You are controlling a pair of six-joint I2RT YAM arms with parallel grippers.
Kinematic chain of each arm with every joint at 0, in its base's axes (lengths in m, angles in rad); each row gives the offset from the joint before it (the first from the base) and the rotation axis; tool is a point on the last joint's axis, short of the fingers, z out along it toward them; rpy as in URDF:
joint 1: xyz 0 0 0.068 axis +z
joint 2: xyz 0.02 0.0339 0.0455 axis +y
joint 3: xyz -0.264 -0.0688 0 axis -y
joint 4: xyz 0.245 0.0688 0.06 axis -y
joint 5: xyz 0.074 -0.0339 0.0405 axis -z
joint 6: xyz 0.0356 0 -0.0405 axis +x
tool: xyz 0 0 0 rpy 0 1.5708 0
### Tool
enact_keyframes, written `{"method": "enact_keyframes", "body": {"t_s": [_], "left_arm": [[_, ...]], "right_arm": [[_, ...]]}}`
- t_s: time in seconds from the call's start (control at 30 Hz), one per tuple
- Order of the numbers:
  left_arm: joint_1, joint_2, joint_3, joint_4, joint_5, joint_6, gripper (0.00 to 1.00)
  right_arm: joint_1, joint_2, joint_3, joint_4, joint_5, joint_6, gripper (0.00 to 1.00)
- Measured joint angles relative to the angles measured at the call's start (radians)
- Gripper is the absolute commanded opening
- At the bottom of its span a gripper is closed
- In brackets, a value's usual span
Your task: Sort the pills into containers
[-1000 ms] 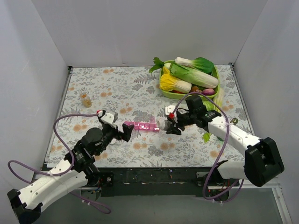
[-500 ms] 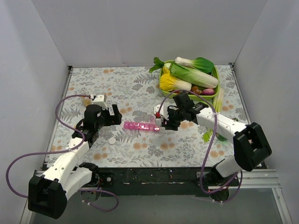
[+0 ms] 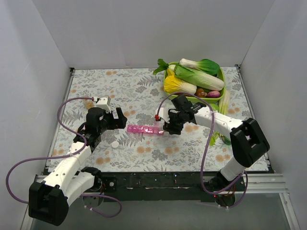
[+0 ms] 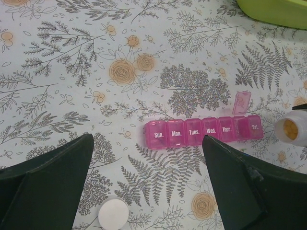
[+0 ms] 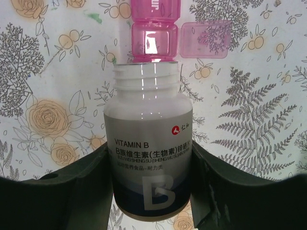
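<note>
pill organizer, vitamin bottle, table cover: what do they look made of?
The pill organizer looks like translucent pink plastic, glossy; the floral print shows through its open lid. The vitamin bottle is likely whitish plastic, semi-gloss, with moulded neck threads and a printed label. The table cover is a matte floral-printed sheet; cloth or vinyl, I cannot tell.

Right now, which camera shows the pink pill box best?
Left wrist view: the whole pink pill organizer shows, day labels readable. Top view shows it tiny; right wrist view, only its end beyond the vitamin B bottle.
</note>
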Motion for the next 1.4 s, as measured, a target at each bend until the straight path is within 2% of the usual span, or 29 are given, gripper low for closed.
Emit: {"method": "enact_keyframes", "body": {"t_s": [0.43,1.4], "left_arm": [[0.001,-0.007,0.0,0.0,0.0,0.0,0.98],[0.002,-0.015,0.0,0.0,0.0,0.003,0.98]], "right_arm": [[0.026,0.103,0.109,-0.053,0.056,0.015,0.05],[0.098,0.201,0.204,-0.166,0.185,0.018,0.04]]}}
